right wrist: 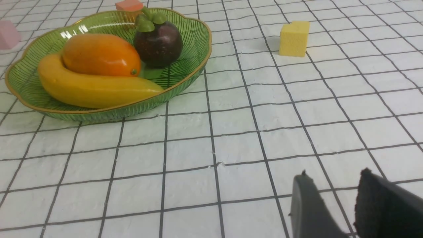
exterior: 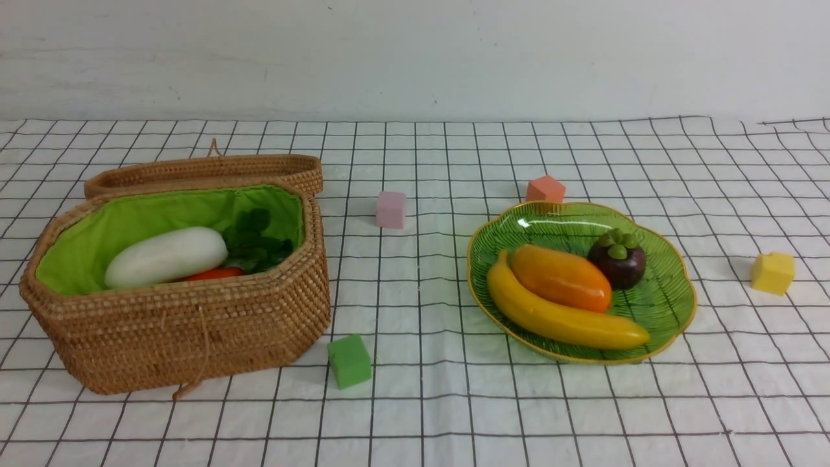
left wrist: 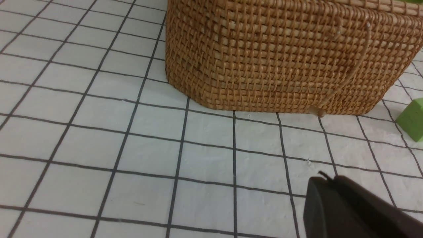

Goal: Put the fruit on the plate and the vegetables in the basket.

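The plate (exterior: 674, 305) serves as landmark. On it lie all three fruits: the banana (exterior: 564, 318) along its near rim, the mango (exterior: 561, 277) touching the banana behind it, and the mangosteen (exterior: 617, 259) on the far right part, just beside the mango.

Well to the left of the plate stands the basket (exterior: 194, 331), its lid (exterior: 207, 170) thrown back. Inside are the radish (exterior: 166, 257), an orange-red carrot (exterior: 214, 274) partly under it, and dark green leaves (exterior: 256, 243). A pale gourd cannot be seen; perhaps it is hidden. By this the sorting seems nearly or fully done.

The right gripper (right wrist: 330, 205) hangs low over the cloth (exterior: 415, 402), near the plate, its fingers parted and empty. The left gripper (left wrist: 350, 208) shows dark near the basket wall, nearly closed and empty.

The toys look light, stiff and glossy, probably slippery. The banana would best be taken across its middle, the mangosteen around its round body. The glass plate looks fragile, so pushing its rim is a risk.
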`<action>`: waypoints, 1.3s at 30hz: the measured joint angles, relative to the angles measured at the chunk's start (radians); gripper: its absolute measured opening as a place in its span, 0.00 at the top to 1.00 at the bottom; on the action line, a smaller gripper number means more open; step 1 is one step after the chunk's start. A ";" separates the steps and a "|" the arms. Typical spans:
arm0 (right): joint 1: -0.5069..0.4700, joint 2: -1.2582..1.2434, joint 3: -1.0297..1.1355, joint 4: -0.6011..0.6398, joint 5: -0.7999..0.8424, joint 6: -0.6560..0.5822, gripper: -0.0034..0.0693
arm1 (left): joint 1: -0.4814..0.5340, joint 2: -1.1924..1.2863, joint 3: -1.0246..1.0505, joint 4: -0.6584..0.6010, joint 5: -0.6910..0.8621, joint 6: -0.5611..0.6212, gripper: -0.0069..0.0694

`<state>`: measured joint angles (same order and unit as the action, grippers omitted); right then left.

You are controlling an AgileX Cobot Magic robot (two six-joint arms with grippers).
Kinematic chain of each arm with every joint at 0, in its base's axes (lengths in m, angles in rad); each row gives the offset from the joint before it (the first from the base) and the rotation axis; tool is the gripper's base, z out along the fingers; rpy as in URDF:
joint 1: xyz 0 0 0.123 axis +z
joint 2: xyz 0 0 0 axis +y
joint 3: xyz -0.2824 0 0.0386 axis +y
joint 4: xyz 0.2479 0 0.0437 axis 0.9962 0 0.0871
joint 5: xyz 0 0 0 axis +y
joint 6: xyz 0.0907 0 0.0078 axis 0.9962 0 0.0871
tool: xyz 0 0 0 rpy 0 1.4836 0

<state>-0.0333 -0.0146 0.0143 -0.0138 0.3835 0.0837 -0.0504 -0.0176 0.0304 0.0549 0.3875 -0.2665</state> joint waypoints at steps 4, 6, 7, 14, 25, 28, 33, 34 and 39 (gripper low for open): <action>0.000 0.000 0.000 0.000 0.000 0.000 0.63 | 0.000 0.000 0.000 0.000 0.000 0.000 0.88; 0.000 0.000 0.000 0.000 0.000 0.000 0.63 | 0.000 0.000 0.000 0.000 -0.001 0.000 0.88; 0.000 0.000 0.000 0.000 0.000 0.000 0.63 | 0.000 0.000 0.000 -0.001 -0.001 0.000 0.88; 0.000 0.000 0.000 0.000 0.000 0.000 0.63 | 0.000 0.000 0.000 -0.002 -0.001 0.001 0.87; 0.000 0.000 0.000 0.000 0.000 0.000 0.63 | 0.000 0.000 0.000 -0.002 -0.001 0.003 0.86; 0.000 0.000 0.000 0.000 0.000 0.000 0.63 | 0.000 0.000 0.000 -0.002 -0.001 0.003 0.85; 0.000 0.000 0.000 0.000 0.000 0.000 0.63 | 0.000 0.000 0.000 -0.002 -0.001 0.003 0.84; 0.000 0.000 0.000 0.000 0.000 0.000 0.63 | 0.000 0.000 0.000 -0.002 -0.001 0.003 0.84; 0.000 0.000 0.000 0.000 0.000 0.000 0.63 | 0.000 0.000 0.000 -0.002 -0.001 0.003 0.83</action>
<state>-0.0333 -0.0146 0.0143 -0.0138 0.3835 0.0837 -0.0504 -0.0176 0.0304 0.0527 0.3865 -0.2637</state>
